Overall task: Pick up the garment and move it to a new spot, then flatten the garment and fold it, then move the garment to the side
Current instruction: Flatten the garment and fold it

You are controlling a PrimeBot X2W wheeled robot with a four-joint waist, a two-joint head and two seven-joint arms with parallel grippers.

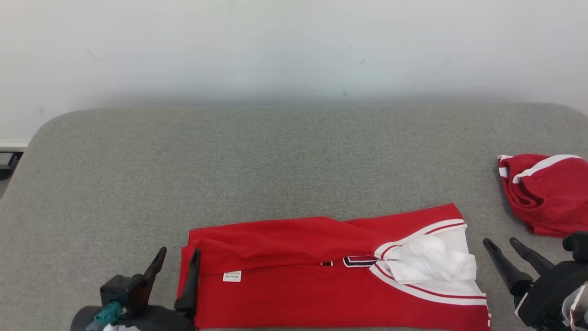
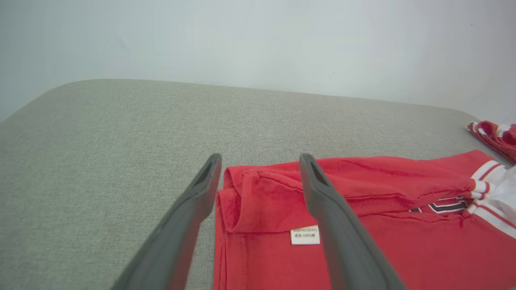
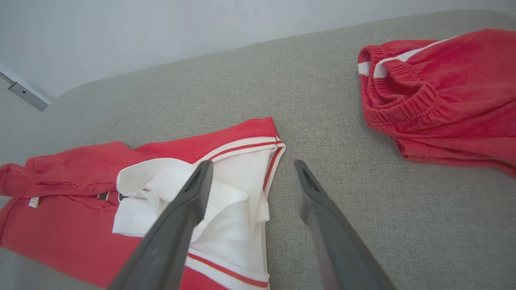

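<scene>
A folded red garment [image 1: 298,289] lies between two spread, empty claws: left gripper [image 1: 178,257] at its left edge, right gripper [image 1: 501,246] just beside its white-trimmed end.

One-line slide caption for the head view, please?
Open left gripper and right gripper flank a folded red shirt on a grey surface; red shorts aside.

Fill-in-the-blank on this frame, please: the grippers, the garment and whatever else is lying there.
The left gripper and the right gripper both have their jaws ____.
The folded garment is mostly ____ with white trim.
A second crumpled garment lies toward the robot's ____ on the grey surface.
Missing words: open; red; right.
</scene>
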